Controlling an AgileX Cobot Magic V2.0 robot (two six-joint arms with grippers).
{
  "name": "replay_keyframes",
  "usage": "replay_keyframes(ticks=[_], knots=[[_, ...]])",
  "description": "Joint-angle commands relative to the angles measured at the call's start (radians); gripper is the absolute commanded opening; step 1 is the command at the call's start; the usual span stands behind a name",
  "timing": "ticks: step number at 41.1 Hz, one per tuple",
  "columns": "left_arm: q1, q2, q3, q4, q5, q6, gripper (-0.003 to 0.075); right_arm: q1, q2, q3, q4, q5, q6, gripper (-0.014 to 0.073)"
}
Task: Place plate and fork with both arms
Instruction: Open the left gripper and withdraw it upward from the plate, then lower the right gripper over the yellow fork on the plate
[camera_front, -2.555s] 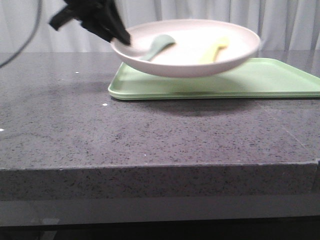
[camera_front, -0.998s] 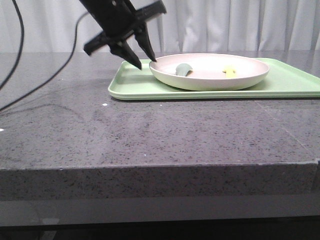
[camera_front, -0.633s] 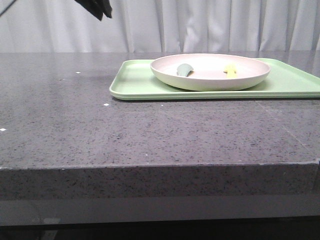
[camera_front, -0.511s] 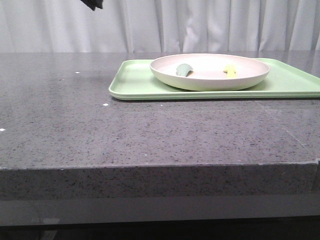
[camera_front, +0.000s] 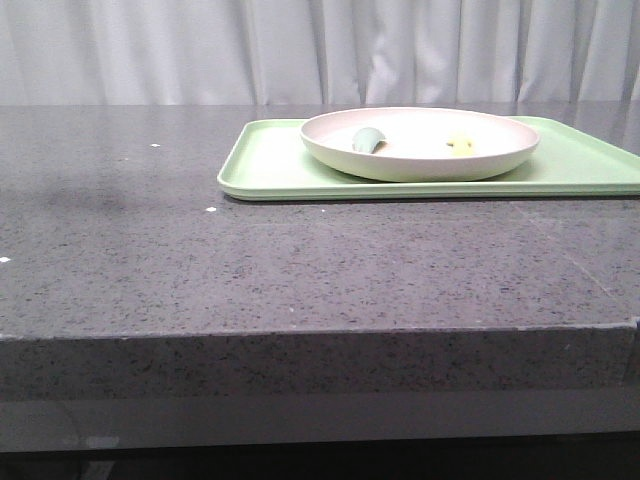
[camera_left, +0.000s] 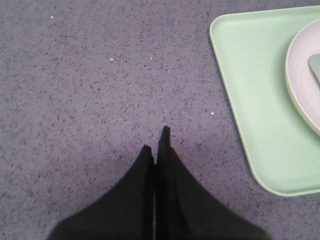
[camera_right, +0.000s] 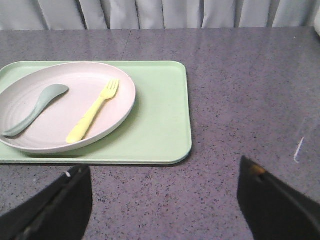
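Plate (camera_right: 60, 107) sits on the green tray (camera_right: 160, 130), the yellow fork (camera_right: 94, 116) lying inside it beside a grey-green spoon (camera_right: 35, 109). My left end effector (camera_left: 156, 142) is clenched empty over the counter (camera_front: 300, 260); my right end effector (camera_right: 165, 175) is released. The fork looks light and slippery; I'd pinch its handle.

A dark grey speckled stone surface (camera_front: 300, 270) fills most of the front view, matte with small white flecks and a thick, squared front edge. Behind the surface hangs a pale white curtain (camera_front: 320, 50) in soft vertical folds, closing off the whole back of the room. Light falls evenly on the surface, casting only faint shadows. Below its front edge runs a lighter grey band.
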Motion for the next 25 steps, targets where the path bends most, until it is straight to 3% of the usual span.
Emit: replay_keyframes(ticks=[1, 11, 25], knots=[[0.048, -0.124, 0.083, 0.045, -0.117, -0.061, -0.0018, 0.001, 0.006, -0.038, 0.001, -0.067, -0.006, 0.0615], [0.198, -0.419, 0.375, 0.089, -0.212, -0.048, -0.0018, 0.001, 0.006, -0.038, 0.001, -0.066, -0.006, 0.0615], [0.166, -0.852, 0.714, 0.062, -0.384, -0.048, -0.0018, 0.001, 0.007, -0.037, 0.001, -0.072, -0.006, 0.0615]])
